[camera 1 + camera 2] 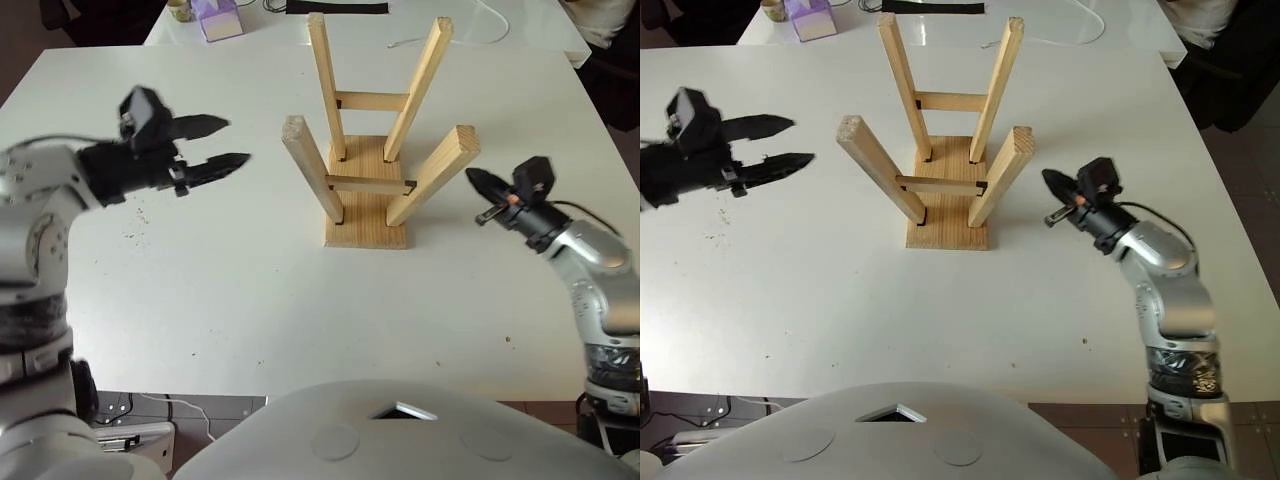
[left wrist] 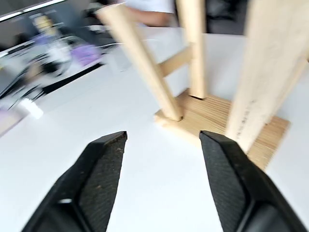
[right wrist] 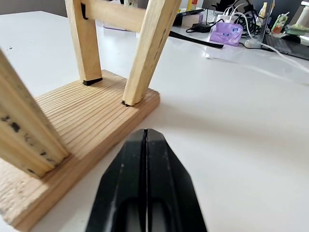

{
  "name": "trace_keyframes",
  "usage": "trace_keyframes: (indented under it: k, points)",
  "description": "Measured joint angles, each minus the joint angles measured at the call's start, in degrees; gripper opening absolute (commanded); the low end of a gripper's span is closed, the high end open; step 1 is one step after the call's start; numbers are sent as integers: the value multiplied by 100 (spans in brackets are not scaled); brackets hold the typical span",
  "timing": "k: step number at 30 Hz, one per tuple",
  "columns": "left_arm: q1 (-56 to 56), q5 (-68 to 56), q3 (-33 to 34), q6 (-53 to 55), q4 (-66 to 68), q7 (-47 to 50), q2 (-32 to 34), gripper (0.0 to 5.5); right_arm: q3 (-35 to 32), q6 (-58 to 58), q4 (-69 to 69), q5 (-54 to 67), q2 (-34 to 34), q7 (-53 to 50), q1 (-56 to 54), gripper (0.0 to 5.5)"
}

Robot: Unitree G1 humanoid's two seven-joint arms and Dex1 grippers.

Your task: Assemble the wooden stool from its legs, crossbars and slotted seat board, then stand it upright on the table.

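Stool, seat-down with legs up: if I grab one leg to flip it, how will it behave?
Probably stiff: the stool is solid wood, with crossbars tying the legs. Likely steady against a nudge, since its seat board lies flat on the table. The legs only sit in slots, so one might pull loose when lifted.

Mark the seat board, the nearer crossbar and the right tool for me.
seat board [image 1: 366, 225], left eye view, bare wood by its near edge.
nearer crossbar [image 1: 370, 185], left eye view, middle of the bar.
right tool [image 3: 146, 134], right wrist view, tip where its shut fingers meet.
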Motion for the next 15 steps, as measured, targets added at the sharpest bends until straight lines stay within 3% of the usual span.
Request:
trace_keyframes:
  k: [4,6,8,11,15]
  points:
    - [454,73,66,68,-626,1714,-1438,159,87,5,-259,-283,301,-545,78,0]
    - [584,382,-202,20,-864,2581,-2100,129,65,52,-508,-377,375,-790,142,0]
    - [1066,959,-1014,-334,-1303,3486,-2993,101,66,314,-1036,-461,480,-1070,326,0]
    - [1520,1871,-1918,-1039,-1529,4042,-3363,59,81,648,-1633,-506,943,-1696,386,0]
    - [1482,2442,-2386,-1380,-1529,4403,-3555,1,277,840,-2142,-606,1388,-2217,269,0]
